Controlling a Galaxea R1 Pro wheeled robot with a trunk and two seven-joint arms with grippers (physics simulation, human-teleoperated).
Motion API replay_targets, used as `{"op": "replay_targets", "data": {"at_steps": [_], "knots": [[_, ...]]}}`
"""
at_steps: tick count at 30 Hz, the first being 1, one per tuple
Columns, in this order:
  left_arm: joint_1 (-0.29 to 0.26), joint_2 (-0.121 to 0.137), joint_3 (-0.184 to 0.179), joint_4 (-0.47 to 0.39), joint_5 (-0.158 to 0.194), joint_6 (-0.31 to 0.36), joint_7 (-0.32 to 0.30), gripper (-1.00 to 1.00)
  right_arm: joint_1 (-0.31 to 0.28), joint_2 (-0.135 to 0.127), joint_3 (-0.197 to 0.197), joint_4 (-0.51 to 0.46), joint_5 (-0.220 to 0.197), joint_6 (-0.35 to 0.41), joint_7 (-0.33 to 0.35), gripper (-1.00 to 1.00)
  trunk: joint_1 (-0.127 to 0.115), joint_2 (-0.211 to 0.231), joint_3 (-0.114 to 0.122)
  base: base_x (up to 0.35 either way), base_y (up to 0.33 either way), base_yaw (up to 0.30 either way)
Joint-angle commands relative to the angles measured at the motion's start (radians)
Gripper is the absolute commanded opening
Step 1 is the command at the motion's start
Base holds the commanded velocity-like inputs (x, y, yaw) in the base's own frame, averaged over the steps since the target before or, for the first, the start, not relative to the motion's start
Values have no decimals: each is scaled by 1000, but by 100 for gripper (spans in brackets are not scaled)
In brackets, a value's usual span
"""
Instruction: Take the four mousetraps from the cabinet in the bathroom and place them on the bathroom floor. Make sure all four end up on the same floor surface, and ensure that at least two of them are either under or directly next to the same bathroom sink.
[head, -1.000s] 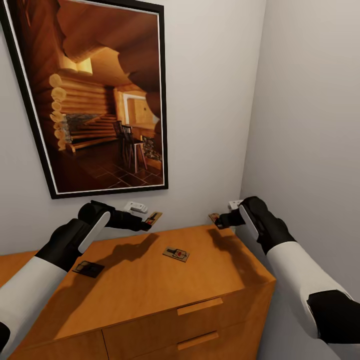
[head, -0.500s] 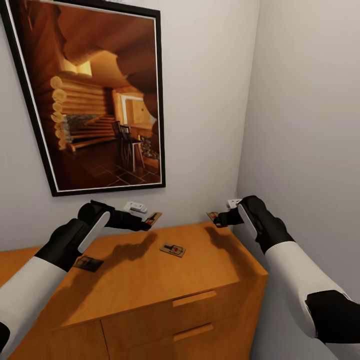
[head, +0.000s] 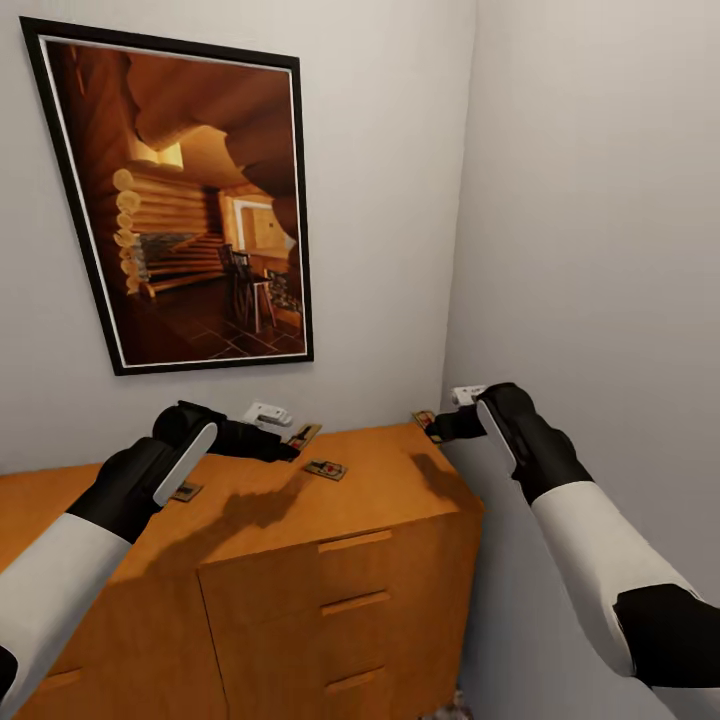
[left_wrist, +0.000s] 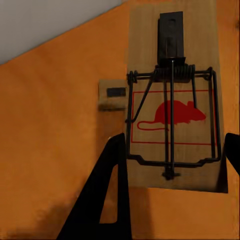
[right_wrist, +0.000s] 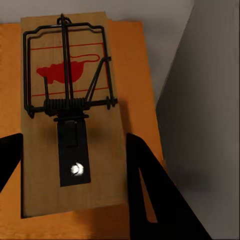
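My left gripper (head: 297, 444) is shut on a mousetrap (head: 306, 435), a small wooden board held above the back of the orange-brown cabinet (head: 340, 570). The left wrist view shows this mousetrap (left_wrist: 172, 100) with its red mouse print clamped between the dark fingers (left_wrist: 112, 190). My right gripper (head: 433, 428) is shut on a second mousetrap (head: 424, 419) over the cabinet's far right corner; the right wrist view has that mousetrap (right_wrist: 70, 115) between its fingers (right_wrist: 145, 185). A third mousetrap (head: 326, 468) lies on the cabinet top near the back. A fourth mousetrap (head: 185, 491) lies beside my left forearm.
A large framed picture (head: 180, 200) of a log interior hangs on the wall behind the cabinet. A grey side wall (head: 600, 250) stands close on the right, next to my right arm. A sliver of patterned floor (head: 445, 712) shows at the cabinet's right foot.
The whole view has pulled back and shifted: the cabinet looks smaller and more drawer fronts show. Both grippers keep their mousetraps; the two loose traps stay on the top.
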Motion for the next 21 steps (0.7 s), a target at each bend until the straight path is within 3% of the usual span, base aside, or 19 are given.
{"op": "replay_targets", "data": {"at_steps": [1, 21], "knots": [[-1, 1, -1, 1, -10, 2, -10, -100, -1, -2, 3, -6, -12, 4, -8, -100, -1, -1, -1, -299, -148, 0], [-1, 19, -1, 36, -10, 2, -10, -100, 0, -1, 3, -27, -18, 4, -6, -100, -1, -1, -1, -296, -129, 0]]}}
